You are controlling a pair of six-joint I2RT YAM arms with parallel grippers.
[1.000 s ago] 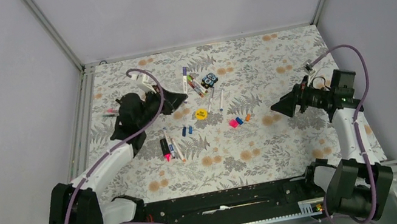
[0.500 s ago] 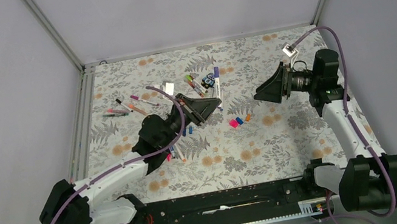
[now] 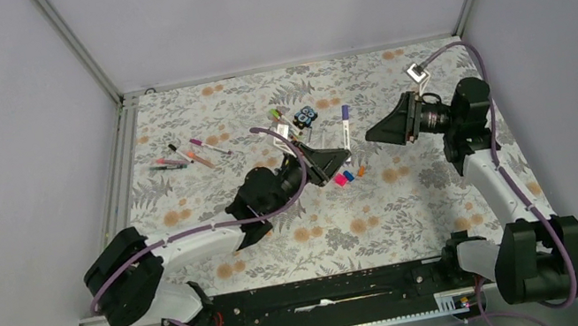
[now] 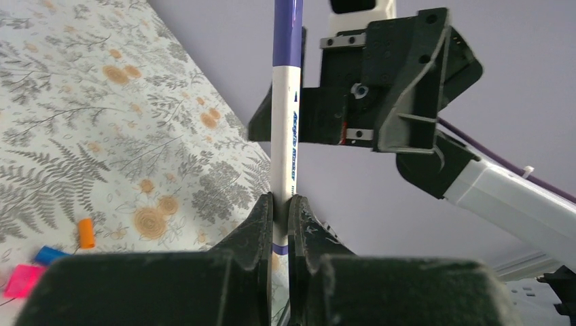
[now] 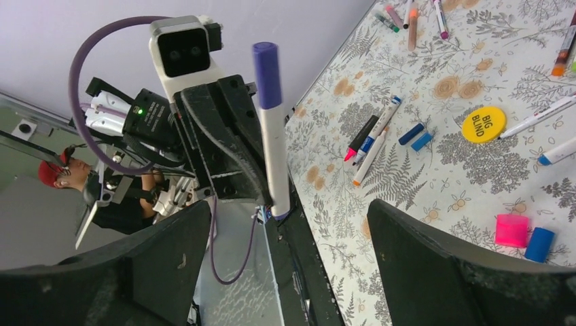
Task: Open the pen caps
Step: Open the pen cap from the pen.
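Here the left claw (image 4: 280,204) is clamped on the white barrel of a pen (image 4: 285,129), holding it clear of the desk (image 4: 81,136) with its purple cap (image 5: 266,71) on. The right claw (image 5: 289,210) faces the barrel from the right, fingers wide apart, near but not touching. The right wrist view shows the yellow disc (image 5: 483,124), which the left arm (image 3: 192,243) hides from above. The left wrist view best shows the barrel's print.

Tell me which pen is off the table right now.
The purple-capped pen, clamped level in the left gripper, cap on; the other pens lie flat on the table.
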